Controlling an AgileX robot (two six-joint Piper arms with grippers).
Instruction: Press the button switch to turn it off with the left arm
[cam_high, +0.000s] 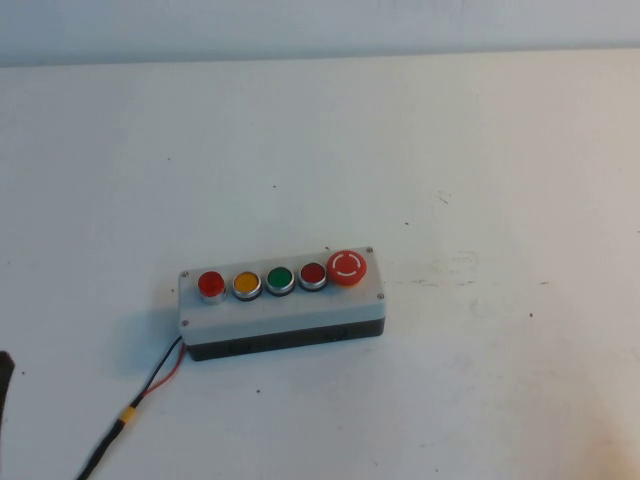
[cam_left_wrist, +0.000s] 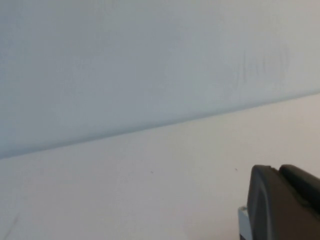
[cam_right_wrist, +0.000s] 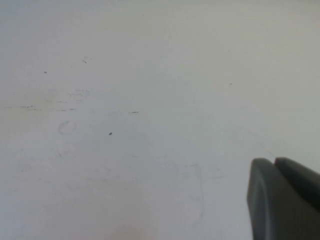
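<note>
A grey box lies on the white table in the high view, with five buttons in a row on top. The button switch, small, round, bright red with a silver ring, is at the box's left end. My left gripper shows only in the left wrist view, its two black fingers pressed together over bare table, empty. Only a dark sliver of the left arm shows at the high view's left edge, far from the box. My right gripper is shut and empty over bare table, out of the high view.
Beside the switch stand a yellow button, a green button, a darker red button and a large red mushroom button. A black and red cable with a yellow band runs from the box's left end to the front left.
</note>
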